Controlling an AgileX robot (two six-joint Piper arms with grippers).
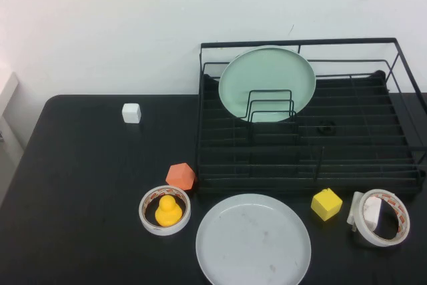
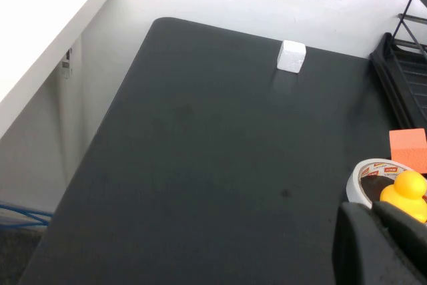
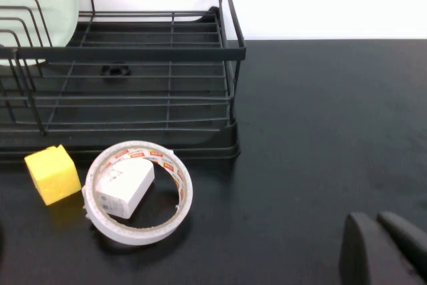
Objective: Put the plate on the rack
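The pale grey-white plate (image 1: 253, 241) lies flat on the black table at the front centre, just in front of the black wire rack (image 1: 307, 158). The rack also shows in the right wrist view (image 3: 167, 51). A mint-green plate (image 1: 267, 83) stands upright in the rack's dividers. Neither arm shows in the high view. My left gripper (image 2: 379, 231) is shut and empty, hovering near the front left of the table. My right gripper (image 3: 381, 239) is shut and empty, hovering over the table right of the rack.
A tape roll (image 1: 164, 210) holds a yellow duck (image 1: 168, 211). An orange block (image 1: 180, 176) and a white cube (image 1: 131, 113) lie left. A yellow cube (image 1: 326, 203) and a second tape roll (image 1: 380, 217) around a white block lie front right.
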